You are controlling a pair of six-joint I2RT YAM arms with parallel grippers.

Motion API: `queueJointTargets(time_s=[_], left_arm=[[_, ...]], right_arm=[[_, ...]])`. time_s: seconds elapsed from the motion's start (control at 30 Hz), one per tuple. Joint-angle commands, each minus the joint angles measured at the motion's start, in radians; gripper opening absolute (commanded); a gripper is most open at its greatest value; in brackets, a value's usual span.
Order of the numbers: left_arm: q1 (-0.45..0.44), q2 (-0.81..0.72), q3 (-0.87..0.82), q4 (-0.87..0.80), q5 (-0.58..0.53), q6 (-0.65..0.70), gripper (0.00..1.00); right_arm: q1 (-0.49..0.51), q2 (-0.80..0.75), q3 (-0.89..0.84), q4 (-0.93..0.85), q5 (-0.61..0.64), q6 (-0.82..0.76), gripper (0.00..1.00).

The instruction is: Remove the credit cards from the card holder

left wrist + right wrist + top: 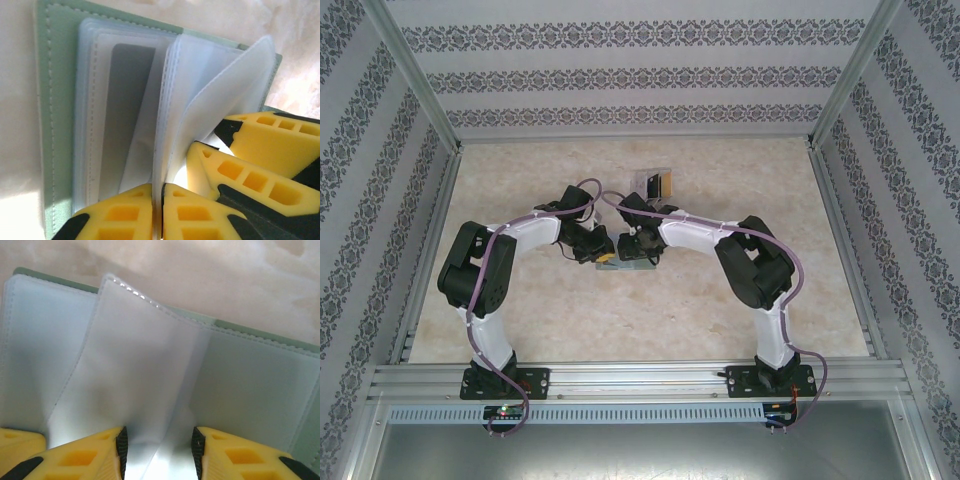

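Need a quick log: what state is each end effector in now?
Left end effector: closed, pinching a clear plastic sleeve of the grey-green card holder.
Right end effector: open around a raised sleeve.

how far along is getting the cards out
Done: card holder lies open on the table. In hand: left jaws pinched shut on a clear sleeve, right jaws open at another page. Left: the grey card is still in its pocket.
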Motion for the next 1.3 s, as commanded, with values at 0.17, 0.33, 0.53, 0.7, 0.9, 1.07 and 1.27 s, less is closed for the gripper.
queueJointTargets(time_s=[0.17, 0.33, 0.53, 0.7, 0.9, 1.07, 1.27], left_arm=[[-0.014, -0.018, 0.011, -0.009, -0.027, 0.02, 0.08], [-0.017, -0.032, 0.007, 0.062, 0.052, -0.017, 0.28], [-0.042, -0.05, 0.036, 0.101, 0.108, -0.037, 0.5], [-0.056, -0.038, 0.065, 0.127, 0.119, -0.072, 0.55], [-0.085, -0.013, 0.111, 0.125, 0.119, -0.075, 0.61], [-0.097, 0.009, 0.144, 0.078, 0.094, -0.058, 0.62], [-0.095, 0.005, 0.171, 0.03, 0.066, -0.033, 0.63]], right_arm=[[-0.053, -0.165, -0.095, 0.037, -0.1, 0.07, 0.47], [-0.088, -0.253, -0.164, 0.111, -0.139, 0.123, 0.52], [-0.112, -0.334, -0.23, 0.151, -0.103, 0.137, 0.53], [-0.131, -0.379, -0.272, 0.168, -0.078, 0.152, 0.52], [-0.153, -0.425, -0.312, 0.184, -0.047, 0.161, 0.52], [-0.163, -0.435, -0.32, 0.182, -0.048, 0.163, 0.51], [-0.162, -0.434, -0.325, 0.185, -0.064, 0.152, 0.49]])
